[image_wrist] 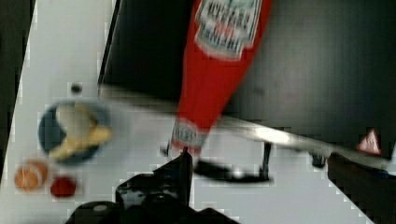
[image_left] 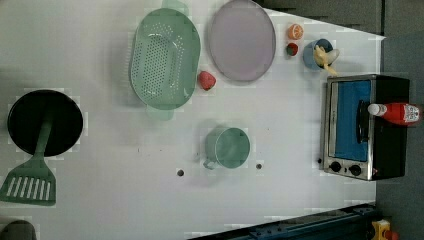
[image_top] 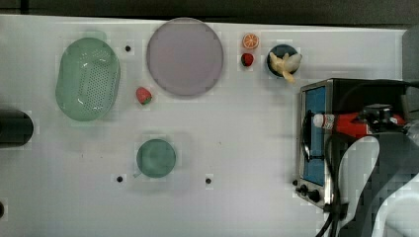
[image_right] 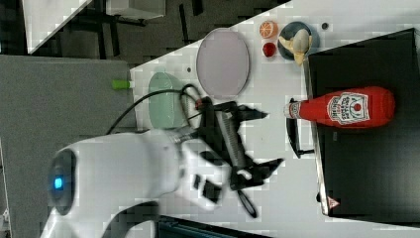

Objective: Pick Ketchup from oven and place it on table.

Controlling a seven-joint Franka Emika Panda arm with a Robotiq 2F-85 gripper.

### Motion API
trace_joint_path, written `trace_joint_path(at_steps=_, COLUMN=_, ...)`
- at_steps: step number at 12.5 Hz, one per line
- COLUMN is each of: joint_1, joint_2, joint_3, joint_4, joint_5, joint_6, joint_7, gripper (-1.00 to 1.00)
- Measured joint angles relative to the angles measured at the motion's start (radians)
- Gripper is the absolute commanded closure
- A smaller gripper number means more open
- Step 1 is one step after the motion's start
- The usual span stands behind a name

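Slim red ketchup bottle with white cap (image_right: 341, 107) lying on top of boxy black toaster oven (image_right: 366, 163). Black gripper (image_right: 265, 141) fingers spread wide, holding nothing, near bottle's cap. Grab, lift, put on big white table (image_top: 237, 138) all left to do.

A robot lab's mock kitchen: a white table (image_left: 300, 190) with mounting holes holds toy fruit, an oven (image_left: 362, 127) and plastic cookware
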Motion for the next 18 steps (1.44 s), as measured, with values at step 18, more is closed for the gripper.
trace_joint_path(at_steps=18, joint_1=-0.036, joint_2=0.427, joint_3=-0.092, joint_4=0.075, joint_5=0.275, joint_6=0.255, joint_7=0.000, gripper=-0.27)
